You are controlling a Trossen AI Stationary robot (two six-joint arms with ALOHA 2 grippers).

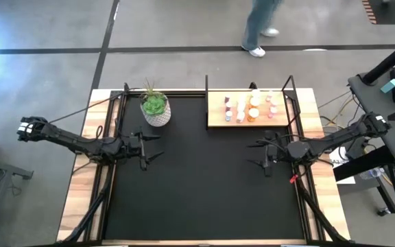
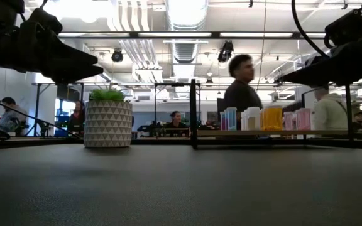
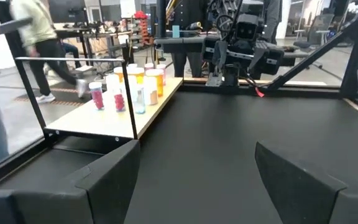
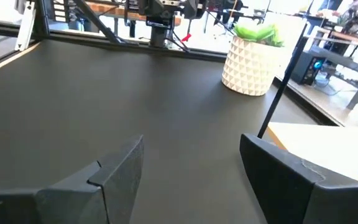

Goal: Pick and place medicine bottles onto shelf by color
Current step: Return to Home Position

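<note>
Several small medicine bottles (image 1: 251, 108), white, pink, orange and blue, stand upright in rows on the light-wood shelf (image 1: 214, 118) at the table's far right; they also show in the low view (image 2: 263, 118) and the left wrist view (image 3: 135, 87). My left gripper (image 1: 151, 149) hovers open over the mat's left side, its fingers (image 3: 104, 180) empty. At the mat's right side my right gripper (image 1: 260, 154) hovers open, just near of the shelf, with nothing between its fingers (image 4: 117, 174).
A white patterned pot with a green plant (image 1: 155, 108) stands at the far left of the black mat (image 1: 204, 192). Thin black posts (image 1: 206, 103) rise at the shelf's ends. A person walks behind the table's far edge (image 1: 259, 27).
</note>
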